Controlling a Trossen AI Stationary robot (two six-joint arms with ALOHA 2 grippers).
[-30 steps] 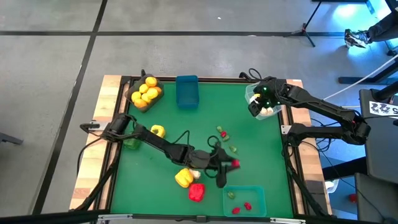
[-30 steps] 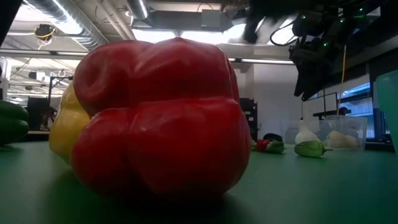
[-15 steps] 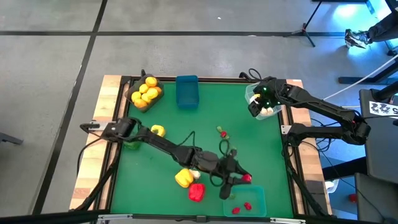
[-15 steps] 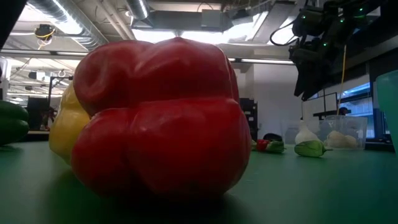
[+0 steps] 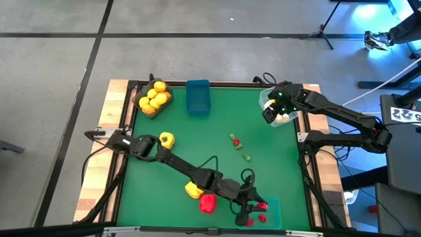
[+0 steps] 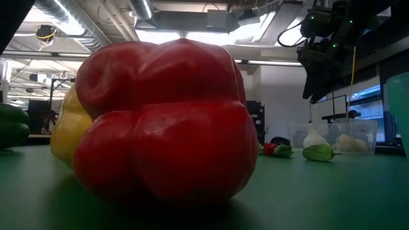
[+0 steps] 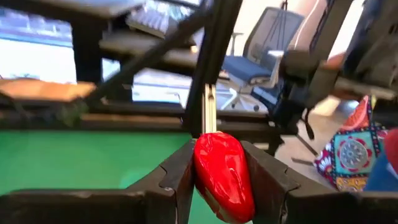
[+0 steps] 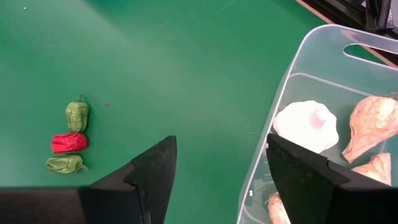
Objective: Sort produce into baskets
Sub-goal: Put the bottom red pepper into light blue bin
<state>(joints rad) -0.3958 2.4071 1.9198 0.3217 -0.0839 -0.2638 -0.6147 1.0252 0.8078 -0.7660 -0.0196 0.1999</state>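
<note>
My left gripper (image 5: 256,207) reaches over the teal basket (image 5: 271,216) at the near edge, shut on a small red piece of produce (image 7: 221,177). More red bits lie inside that basket. My right gripper (image 5: 275,112) hangs open and holding nothing above the clear basket (image 8: 323,74), which contains white garlic-like pieces (image 8: 306,126). On the mat lie a red bell pepper (image 5: 208,203), two yellow peppers (image 5: 193,189) (image 5: 167,139) and tiny red and green bits (image 5: 235,141). My left gripper pinches the small red piece by its two sides (image 7: 205,163) between its two fingers. The fingers lie nearly level, coming from the table's left. The piece is lifted clear, above the teal basket.
A dark basket of yellow-orange fruits (image 5: 152,99) and a blue basket (image 5: 197,97) stand at the far edge. A green pepper (image 6: 13,128) shows at the left in the low view. Three tiny pieces (image 8: 69,143) lie on the mat beside the clear basket.
My left gripper has carried the red piece from the middle of the mat toward the near right, ending over the teal basket, still shut on it. The piece stays clear of the mat.
</note>
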